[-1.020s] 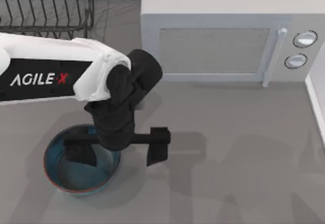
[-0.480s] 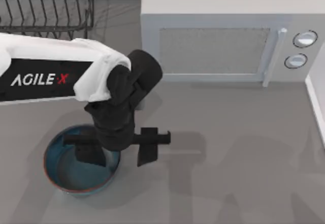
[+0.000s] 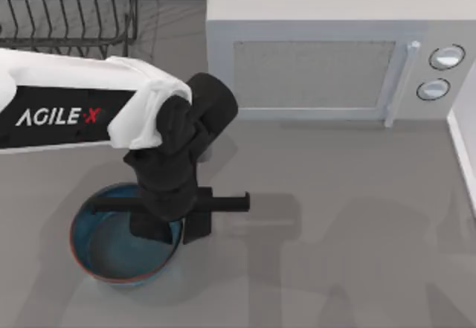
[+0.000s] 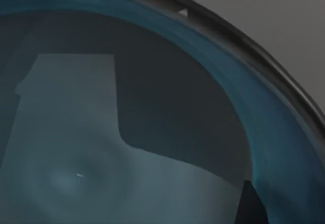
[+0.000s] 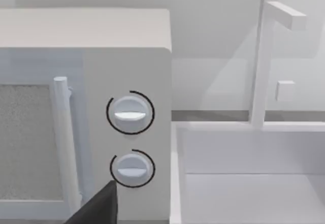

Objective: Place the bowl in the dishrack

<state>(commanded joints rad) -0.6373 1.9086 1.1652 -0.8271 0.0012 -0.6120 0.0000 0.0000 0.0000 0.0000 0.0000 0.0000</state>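
Grey table [image 3: 335,253]. Left gripper [image 3: 175,225] straddles bowl [image 3: 111,257] rim, 1 finger inside, 1 outside, pinching it for lifting to dishrack [image 3: 67,8].

Glossy glazed bowl [image 3: 111,250], matt table [image 3: 335,231]

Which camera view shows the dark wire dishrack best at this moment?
The top view: the dark metal wire dishrack sits at the table's far left corner, its slanted prongs and frame visible though cropped. The left wrist view looks into the round blue bowl; the right wrist view faces the white microwave.
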